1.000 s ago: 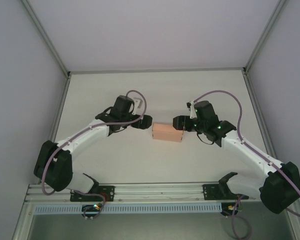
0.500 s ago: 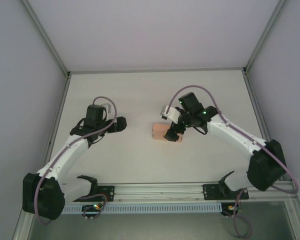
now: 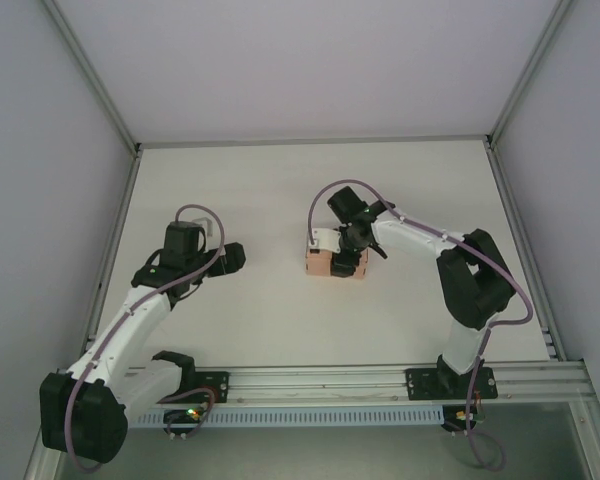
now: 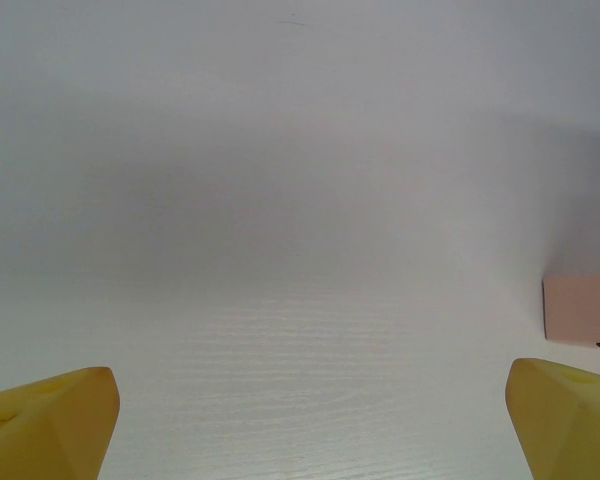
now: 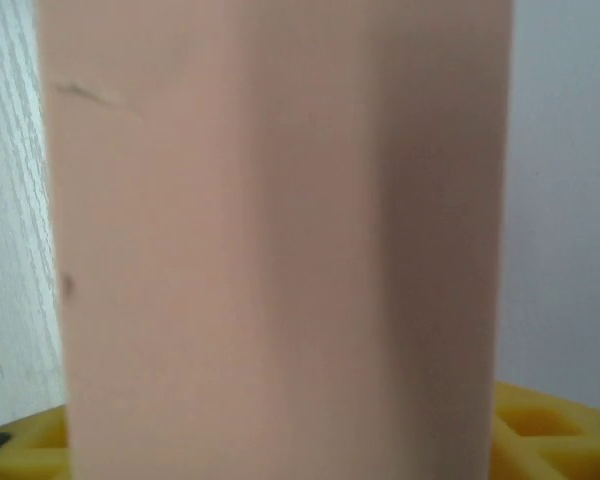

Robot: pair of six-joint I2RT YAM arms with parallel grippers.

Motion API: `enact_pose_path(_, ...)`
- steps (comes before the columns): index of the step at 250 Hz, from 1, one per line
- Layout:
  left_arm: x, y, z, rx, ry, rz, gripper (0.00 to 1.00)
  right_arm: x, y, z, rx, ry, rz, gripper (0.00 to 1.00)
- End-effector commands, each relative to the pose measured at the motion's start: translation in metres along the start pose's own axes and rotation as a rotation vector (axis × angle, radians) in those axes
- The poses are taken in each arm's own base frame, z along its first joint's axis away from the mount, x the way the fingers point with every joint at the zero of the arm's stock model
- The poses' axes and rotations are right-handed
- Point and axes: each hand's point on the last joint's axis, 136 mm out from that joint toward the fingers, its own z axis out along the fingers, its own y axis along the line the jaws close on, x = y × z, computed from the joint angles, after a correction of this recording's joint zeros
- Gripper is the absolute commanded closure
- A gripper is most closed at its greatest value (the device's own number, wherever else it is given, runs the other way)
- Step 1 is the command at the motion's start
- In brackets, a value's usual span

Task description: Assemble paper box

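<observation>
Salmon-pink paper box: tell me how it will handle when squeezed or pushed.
The salmon-pink thin-card paper box probably dents under a firm squeeze, its walls looking like plain folded card. For the same reason it is likely light. Resting on a flat side on the white table, it should slide, not roll.

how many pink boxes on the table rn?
1. The paper box sits mid-table, with the right gripper over it. A second one hidden under the arms looks unlikely.
</observation>
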Motion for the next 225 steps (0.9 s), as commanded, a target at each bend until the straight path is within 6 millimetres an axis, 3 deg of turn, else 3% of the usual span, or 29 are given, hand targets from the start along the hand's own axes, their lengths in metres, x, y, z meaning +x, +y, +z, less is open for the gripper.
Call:
enact_pose_path(1,0.001,0.006,-0.002,-0.024,-0.003,-0.018,0.0,-0.006,-0.004,-0.009,0.051,0.0,-0.05,0.46)
enact_pose_path(15,0.0,0.006,-0.004,-0.027,-0.008,-0.017,0.0,-0.009,-0.007,-0.014,0.08,0.002,-0.064,0.48)
enact_pose_path(37,-0.003,0.006,-0.007,-0.028,-0.022,-0.015,0.0,-0.014,-0.019,-0.022,0.171,0.019,-0.083,0.58)
enact_pose_path(79,-0.012,0.004,-0.016,-0.025,-0.068,-0.026,0.0,-0.028,-0.052,-0.034,0.439,0.046,-0.176,0.59)
enact_pose_path(94,-0.014,0.007,-0.019,-0.043,-0.087,-0.031,0.0,-0.036,-0.059,-0.031,0.522,0.037,-0.222,0.58)
enact_pose_path(132,-0.011,0.008,-0.021,-0.043,-0.086,-0.041,0.0,-0.05,-0.051,-0.006,0.572,0.024,-0.315,0.59)
enact_pose_path(179,-0.006,0.01,-0.021,-0.048,-0.076,-0.053,0.0,-0.045,-0.048,0.018,0.674,0.093,-0.366,0.48)
enact_pose_path(207,-0.003,0.007,-0.021,-0.029,-0.074,-0.05,0.0,-0.033,-0.03,0.026,0.614,0.13,-0.335,0.36)
enact_pose_path(225,-0.004,0.004,-0.022,-0.012,-0.086,-0.041,0.0,-0.029,-0.017,0.028,0.575,0.118,-0.324,0.24)
